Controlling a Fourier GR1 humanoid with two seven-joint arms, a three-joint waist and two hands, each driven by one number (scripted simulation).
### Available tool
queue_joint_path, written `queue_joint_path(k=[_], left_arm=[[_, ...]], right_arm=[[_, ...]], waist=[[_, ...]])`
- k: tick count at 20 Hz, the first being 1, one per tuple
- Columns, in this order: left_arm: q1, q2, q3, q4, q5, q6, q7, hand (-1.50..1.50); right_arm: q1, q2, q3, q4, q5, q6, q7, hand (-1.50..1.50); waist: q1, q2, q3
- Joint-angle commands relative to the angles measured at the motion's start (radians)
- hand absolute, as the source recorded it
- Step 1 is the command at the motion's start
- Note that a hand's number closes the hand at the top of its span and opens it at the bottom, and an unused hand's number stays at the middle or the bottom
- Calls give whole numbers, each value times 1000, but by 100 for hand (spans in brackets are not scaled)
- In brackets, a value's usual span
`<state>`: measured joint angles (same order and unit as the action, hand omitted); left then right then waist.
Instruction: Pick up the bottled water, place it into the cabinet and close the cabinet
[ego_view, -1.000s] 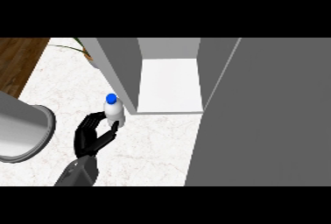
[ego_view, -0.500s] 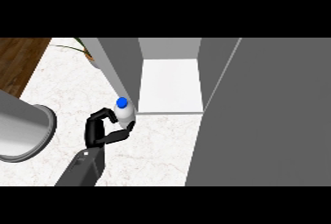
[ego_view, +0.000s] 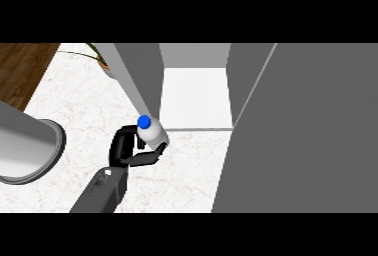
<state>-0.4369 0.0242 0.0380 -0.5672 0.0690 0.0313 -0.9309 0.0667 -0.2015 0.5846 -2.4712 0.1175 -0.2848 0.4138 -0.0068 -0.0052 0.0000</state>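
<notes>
Head view: left hand (ego_view: 131, 152) fingers curl, seemingly gripping the bottled water (ego_view: 150, 133).

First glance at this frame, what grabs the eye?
The white plastic water bottle with a bright blue cap, held by the black left hand at centre-left over the pale marbled counter. Just beyond it stands the open grey cabinet with a white floor, its big grey door filling the right side.

One bottled water (ego_view: 150, 133), one hand (ego_view: 127, 151), one cabinet (ego_view: 193, 95), one grey cylinder (ego_view: 26, 150), one plant (ego_view: 97, 53).
</notes>
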Motion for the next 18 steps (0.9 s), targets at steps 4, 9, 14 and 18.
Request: queue_joint_path(k=[4,9,14,18], left_arm=[[-3,-24,-72,-223,89,-54,214,150],[1,-24,-279,-330,260,120,277,150],[-61,-24,-336,-398,324,210,399,150],[-104,-24,-370,-476,279,301,493,150]], right_arm=[[80,-50,22,-116,69,9,6,-150],[60,-32,83,-133,124,-34,48,-150],[110,-86,5,-158,3,0,-18,-150],[129,-108,-25,-105,-24,17,-85,-150]], waist=[[3,-2,1],[-14,-1,-1],[-18,3,0],[-9,2,1]])
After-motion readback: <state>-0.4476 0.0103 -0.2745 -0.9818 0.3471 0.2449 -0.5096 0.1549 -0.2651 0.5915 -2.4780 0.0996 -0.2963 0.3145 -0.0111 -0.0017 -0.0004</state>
